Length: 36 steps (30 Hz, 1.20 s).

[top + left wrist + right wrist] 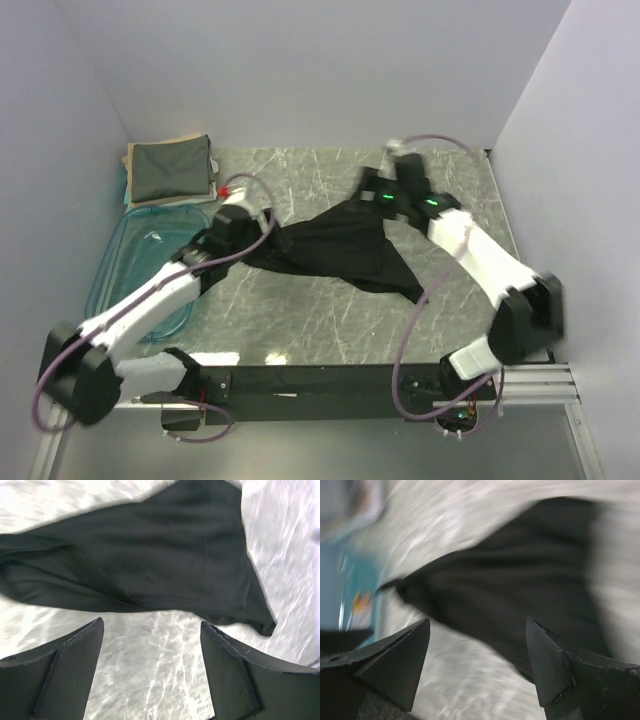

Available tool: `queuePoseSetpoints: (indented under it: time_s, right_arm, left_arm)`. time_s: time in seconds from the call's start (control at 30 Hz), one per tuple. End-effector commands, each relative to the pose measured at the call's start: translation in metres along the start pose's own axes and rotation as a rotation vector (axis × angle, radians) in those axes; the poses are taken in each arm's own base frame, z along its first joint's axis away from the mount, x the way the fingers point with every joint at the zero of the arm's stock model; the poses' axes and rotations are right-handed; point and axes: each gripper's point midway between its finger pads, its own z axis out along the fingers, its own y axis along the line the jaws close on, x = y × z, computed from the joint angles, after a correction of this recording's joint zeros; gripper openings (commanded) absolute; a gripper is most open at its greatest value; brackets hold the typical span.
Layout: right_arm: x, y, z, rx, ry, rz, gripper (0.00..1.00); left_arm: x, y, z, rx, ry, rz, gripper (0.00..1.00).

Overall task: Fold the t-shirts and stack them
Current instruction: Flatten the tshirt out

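Observation:
A plain black t-shirt [345, 250] lies crumpled and spread out in the middle of the marble table [320, 175]. My left gripper [262, 232] is at its left end. In the left wrist view that gripper [152, 630] stands open over bare table, with the black shirt [150, 560] just beyond its tips. My right gripper [368, 192] is at the shirt's far right corner. The blurred right wrist view shows the gripper [477, 625] open and holding nothing, above the shirt [520, 590]. A folded dark grey-green t-shirt [170, 168] lies on a beige one [133, 152] at the back left.
A clear blue plastic tub [135, 265] stands along the left side, partly under my left arm; it also shows blurred as the tub [350, 590] in the right wrist view. Grey walls close in the back and both sides. A small red thing [224, 191] sits on my left wrist.

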Motion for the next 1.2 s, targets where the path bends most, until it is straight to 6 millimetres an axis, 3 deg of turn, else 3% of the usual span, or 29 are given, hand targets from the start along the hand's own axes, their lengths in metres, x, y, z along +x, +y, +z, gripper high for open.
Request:
queuePoseSetpoints:
  time_s: [0.0, 0.03, 0.1, 0.13, 0.17, 0.2, 0.23, 0.27, 0.3, 0.37, 0.4, 0.47, 0.5, 0.63, 0.77, 0.97, 1.07, 1.1, 1.13, 1.17]
  right_arm:
    - [-0.026, -0.086, -0.062, 0.205, -0.238, 0.210, 0.84]
    - [-0.001, -0.112, -0.066, 0.259, -0.213, 0.248, 0.84]
    - [0.007, -0.139, -0.094, 0.323, -0.268, 0.303, 0.85]
    - [0.022, -0.166, -0.102, 0.389, -0.269, 0.347, 0.86]
    - [0.025, -0.173, -0.117, 0.417, -0.305, 0.357, 0.87]
    - [0.030, -0.182, -0.125, 0.444, -0.318, 0.368, 0.89]
    - [0.040, -0.200, -0.134, 0.495, -0.326, 0.401, 0.89]
    - [0.038, -0.203, -0.144, 0.505, -0.362, 0.399, 0.91]
    - [0.041, -0.208, -0.149, 0.522, -0.367, 0.392, 0.92]
    - [0.044, -0.217, -0.159, 0.550, -0.386, 0.404, 0.92]
    - [0.045, -0.219, -0.160, 0.547, -0.381, 0.399, 0.92]
    - [0.049, -0.222, -0.157, 0.534, -0.365, 0.409, 0.92]
    - [0.051, -0.225, -0.157, 0.542, -0.361, 0.412, 0.92]
    - [0.057, -0.224, -0.145, 0.482, -0.314, 0.433, 0.92]
    - [0.060, -0.225, -0.138, 0.461, -0.297, 0.433, 0.91]
    - [0.059, -0.227, -0.143, 0.479, -0.315, 0.428, 0.91]
    - [0.061, -0.228, -0.142, 0.484, -0.310, 0.422, 0.91]
    - [0.062, -0.228, -0.141, 0.477, -0.303, 0.419, 0.91]
    - [0.063, -0.228, -0.141, 0.478, -0.295, 0.418, 0.91]
    - [0.064, -0.228, -0.140, 0.477, -0.287, 0.414, 0.91]
  left_arm:
    - [-0.022, -0.066, 0.014, 0.121, -0.036, 0.110, 0.82]
    - [0.002, -0.077, 0.032, 0.126, 0.038, 0.158, 0.82]
    - [0.014, -0.096, 0.050, 0.143, 0.086, 0.220, 0.81]
    - [0.030, -0.112, 0.069, 0.139, 0.137, 0.274, 0.79]
    - [0.037, -0.121, 0.077, 0.136, 0.157, 0.303, 0.78]
    - [0.052, -0.143, 0.096, 0.151, 0.192, 0.352, 0.76]
    - [0.060, -0.150, 0.105, 0.145, 0.204, 0.407, 0.75]
    - [0.074, -0.150, 0.111, 0.114, 0.246, 0.450, 0.75]
    - [0.087, -0.172, 0.125, 0.123, 0.258, 0.492, 0.73]
    - [0.104, -0.173, 0.135, 0.071, 0.292, 0.558, 0.72]
    - [0.115, -0.187, 0.144, 0.079, 0.297, 0.584, 0.72]
    - [0.131, -0.191, 0.152, 0.066, 0.313, 0.621, 0.70]
    - [0.131, -0.194, 0.152, 0.064, 0.302, 0.624, 0.68]
    - [0.145, -0.170, 0.164, -0.075, 0.285, 0.653, 0.69]
    - [0.140, -0.153, 0.164, -0.171, 0.255, 0.649, 0.67]
    - [0.131, -0.133, 0.157, -0.261, 0.229, 0.622, 0.56]
    - [0.126, -0.133, 0.153, -0.231, 0.227, 0.598, 0.41]
    - [0.126, -0.130, 0.152, -0.233, 0.231, 0.591, 0.31]
    - [0.118, -0.132, 0.149, -0.228, 0.227, 0.565, 0.12]
    - [0.115, -0.131, 0.147, -0.231, 0.226, 0.553, 0.04]
